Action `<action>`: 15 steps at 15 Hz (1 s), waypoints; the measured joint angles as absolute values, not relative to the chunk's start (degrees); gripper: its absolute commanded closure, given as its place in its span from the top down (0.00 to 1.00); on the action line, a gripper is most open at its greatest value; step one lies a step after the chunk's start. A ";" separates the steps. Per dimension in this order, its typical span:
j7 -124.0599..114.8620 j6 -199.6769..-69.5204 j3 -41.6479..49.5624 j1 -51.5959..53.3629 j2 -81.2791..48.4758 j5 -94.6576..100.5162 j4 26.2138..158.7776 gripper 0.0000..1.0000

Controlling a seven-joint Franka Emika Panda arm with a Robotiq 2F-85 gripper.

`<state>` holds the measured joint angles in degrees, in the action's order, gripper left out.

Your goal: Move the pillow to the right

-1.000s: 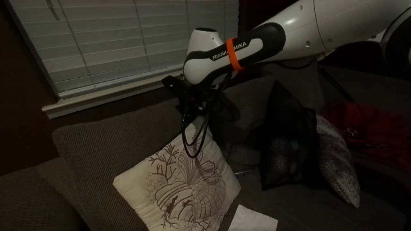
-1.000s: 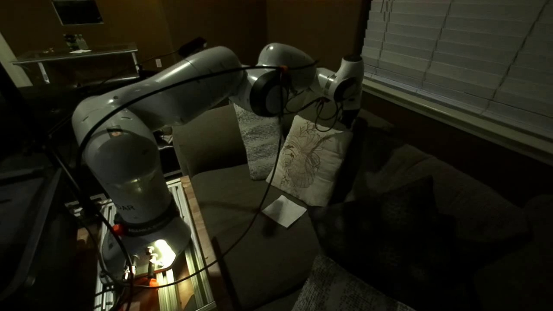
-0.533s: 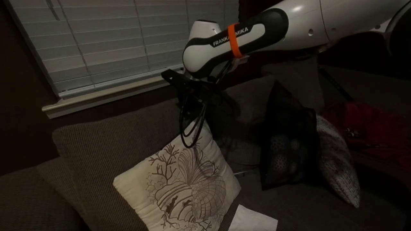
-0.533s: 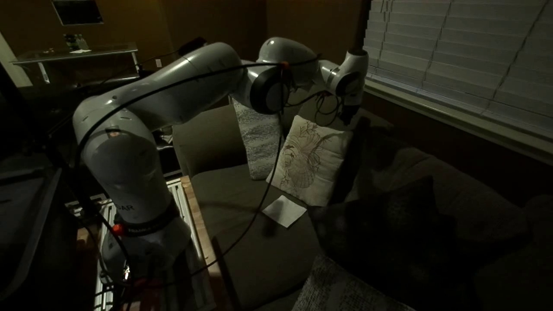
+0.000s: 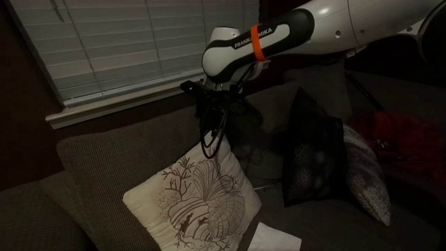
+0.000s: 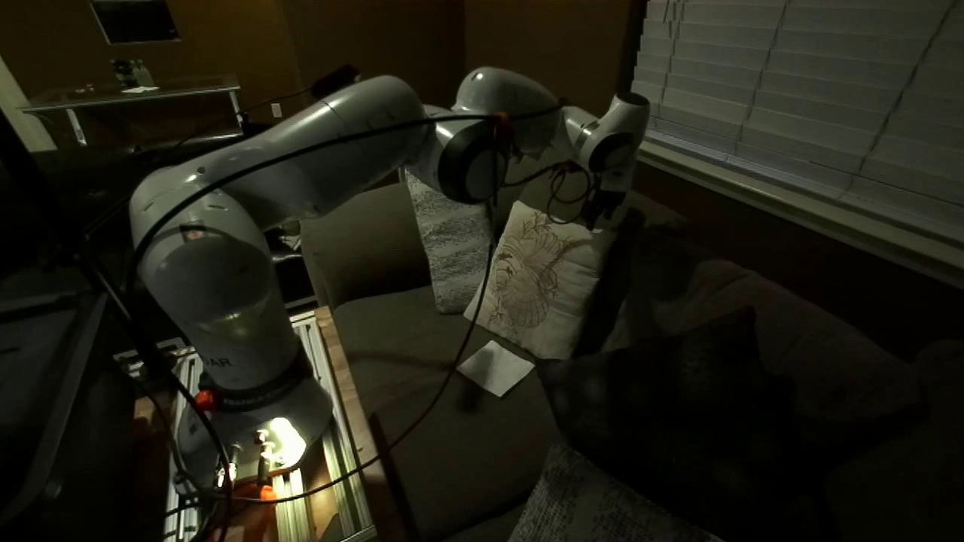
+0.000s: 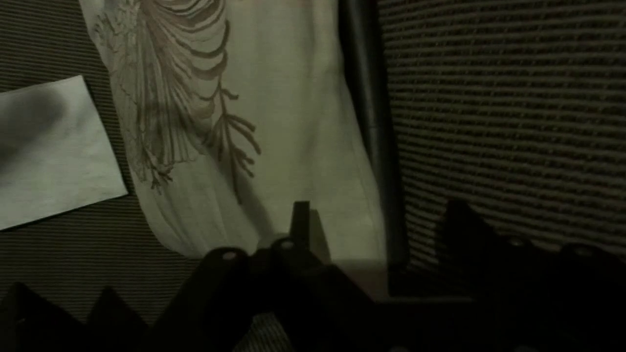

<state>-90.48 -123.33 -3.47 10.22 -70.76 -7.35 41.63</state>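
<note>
The pillow, cream with a brown branch-and-shell print, leans tilted on the couch in both exterior views point(image 5: 198, 205) point(image 6: 538, 282). Its upper corner lies just under my gripper point(image 6: 599, 220). Looking down in the wrist view, I see the pillow point(image 7: 279, 112) run beneath my gripper point(image 7: 379, 204). The jaws stand wide apart: the left finger point(image 7: 301, 220) is over the cream cloth, the right finger point(image 7: 462, 225) over the ribbed couch past the pillow's edge. Nothing is gripped between them. Whether a fingertip touches the cloth I cannot tell.
A white sheet of paper point(image 6: 495, 369) lies on the seat by the pillow. A black patterned pillow point(image 5: 312, 167) and a grey knitted one point(image 5: 367, 184) stand to one side. A grey patterned cushion point(image 6: 452, 248) is beside the pillow. Window sill point(image 5: 122, 104) and blinds rise behind.
The arm has risen, then dipped slightly and shifted a little towards the right in both exterior views. The gripper's fingers look more spread now. The pillow has stayed in place.
</note>
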 measured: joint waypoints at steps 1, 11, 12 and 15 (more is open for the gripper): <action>-90.49 -121.33 -3.47 10.05 -70.78 -7.35 41.67 1.00; -92.08 -118.05 -1.75 9.20 -72.09 -7.24 41.66 0.88; -92.07 -118.04 -1.75 9.04 -72.47 -7.24 41.64 0.74; -92.02 -118.04 -1.75 8.79 -73.53 -7.24 41.57 0.52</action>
